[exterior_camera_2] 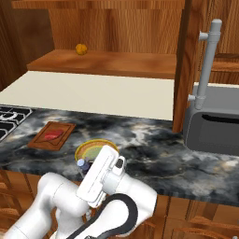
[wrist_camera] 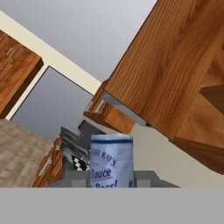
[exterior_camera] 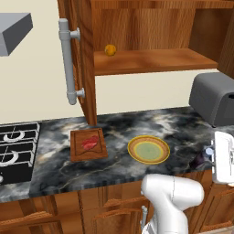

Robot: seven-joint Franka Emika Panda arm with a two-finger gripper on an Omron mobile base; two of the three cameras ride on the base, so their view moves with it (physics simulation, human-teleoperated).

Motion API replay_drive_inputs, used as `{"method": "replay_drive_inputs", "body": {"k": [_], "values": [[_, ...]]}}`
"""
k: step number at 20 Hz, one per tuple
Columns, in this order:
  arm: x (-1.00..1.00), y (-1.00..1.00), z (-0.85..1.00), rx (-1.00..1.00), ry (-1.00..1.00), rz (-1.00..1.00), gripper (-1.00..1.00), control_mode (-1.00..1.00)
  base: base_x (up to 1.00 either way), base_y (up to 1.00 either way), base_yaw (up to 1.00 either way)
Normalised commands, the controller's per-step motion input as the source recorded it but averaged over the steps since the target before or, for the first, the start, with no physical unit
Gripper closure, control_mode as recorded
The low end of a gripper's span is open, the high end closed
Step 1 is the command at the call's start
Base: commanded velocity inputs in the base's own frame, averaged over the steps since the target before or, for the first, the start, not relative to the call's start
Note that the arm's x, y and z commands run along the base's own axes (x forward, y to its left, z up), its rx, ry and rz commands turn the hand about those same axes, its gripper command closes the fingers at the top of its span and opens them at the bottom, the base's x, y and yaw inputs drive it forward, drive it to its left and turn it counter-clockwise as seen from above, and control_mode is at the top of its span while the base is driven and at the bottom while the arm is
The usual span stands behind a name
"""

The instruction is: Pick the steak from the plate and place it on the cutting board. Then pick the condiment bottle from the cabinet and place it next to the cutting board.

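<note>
From the left base view, we see the steak (exterior_camera: 90,143) already lying on the cutting board (exterior_camera: 87,144), far to the left of our gripper (exterior_camera: 206,155), which sits at the right edge over the bench (exterior_camera: 137,123) and is closed on the condiment bottle (exterior_camera: 201,158). The plate (exterior_camera: 148,149) lies bare between the two.

From the right base view, the gripper (exterior_camera_2: 84,166) holds the bottle (exterior_camera_2: 83,164) just in front of the plate (exterior_camera_2: 95,150), with the board (exterior_camera_2: 52,135) further off to the left. On the way to the board we could clip the plate or nudge the steak (exterior_camera_2: 52,135).

From the hand view, the bottle (wrist_camera: 111,161) stands close in the gripper, label towards us. It leans with the tilted hand, so we judge it could slip or topple on release.
</note>
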Motion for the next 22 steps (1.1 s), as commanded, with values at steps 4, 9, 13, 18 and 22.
{"method": "replay_drive_inputs", "body": {"k": [4,9,13,18,22], "values": [[0.34,-0.21,-0.17,0.0,0.01,-0.05,1.0,-1.0,0.0,0.0,0.0],[0.33,-0.15,-0.08,0.0,0.02,-0.04,1.0,-1.0,0.0,0.0,0.0],[0.3,-0.11,-0.05,0.0,0.0,-0.02,1.0,-1.0,0.0,0.0,0.0],[0.34,-0.05,-0.11,0.0,0.02,0.0,1.0,-1.0,0.0,0.0,0.0],[0.29,-0.01,-0.12,0.0,0.06,0.0,1.0,-1.0,0.0,0.0,0.0]]}}
